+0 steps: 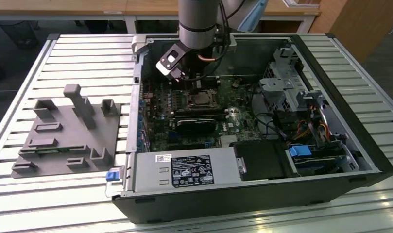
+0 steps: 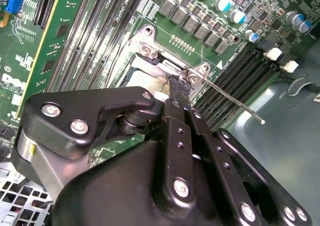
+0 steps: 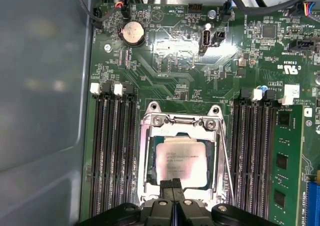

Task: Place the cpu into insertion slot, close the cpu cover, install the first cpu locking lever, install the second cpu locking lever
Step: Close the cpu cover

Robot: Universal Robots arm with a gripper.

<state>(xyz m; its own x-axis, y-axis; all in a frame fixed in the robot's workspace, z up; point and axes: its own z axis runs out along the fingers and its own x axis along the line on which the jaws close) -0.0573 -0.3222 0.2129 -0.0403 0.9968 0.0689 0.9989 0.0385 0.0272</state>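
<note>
With the end effector (image 3: pixel 172 185) pressed together at one edge of the cover (image 3: pixel 149 156), likely to push it flat around the chip (image 3: pixel 182 158) lying in the middle of the green board (image 3: pixel 165 81), and a thin lever (image 2: pixel 235 102) sticking out, seemingly not hooked down.

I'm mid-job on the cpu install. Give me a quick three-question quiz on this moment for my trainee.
1. True or false: the small square silver-tan cpu lies in its socket on the green motherboard.
2. Pick one. The thin silvery square-frame cpu cover is: A) down, framing the cpu; B) standing upright, swung open; C) lifted away in the jaws.
3. Fill in: in the first wrist view, the black gripper sits at the cover's edge with its jaws ____ (open or shut).

Key: 1 true; 2 A; 3 shut.
</note>
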